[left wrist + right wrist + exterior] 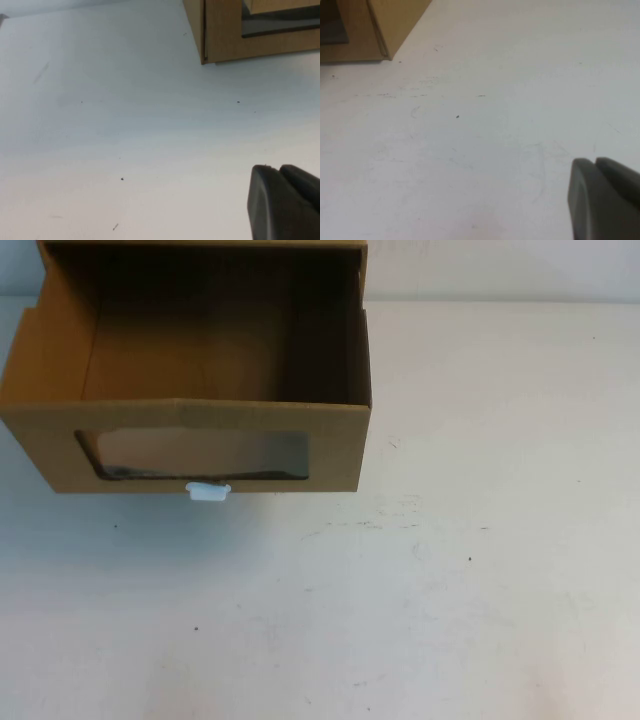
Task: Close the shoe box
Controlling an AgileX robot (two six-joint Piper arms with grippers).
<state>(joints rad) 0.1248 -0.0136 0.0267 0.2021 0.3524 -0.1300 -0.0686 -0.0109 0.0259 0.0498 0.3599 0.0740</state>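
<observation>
White table (450,590) | shoe box (200,430) lid open | left tool (285,205), right tool (605,200) low

The shoe box (200,380) is sitting at the far left of the table, a brown cardboard box; its lid is standing open at the back, its top gaping and its inside lying in shadow; the front panel is facing the robot, showing a clear rectangular window (200,454); a small white pull tab (208,491) is hanging just under that window.
</observation>
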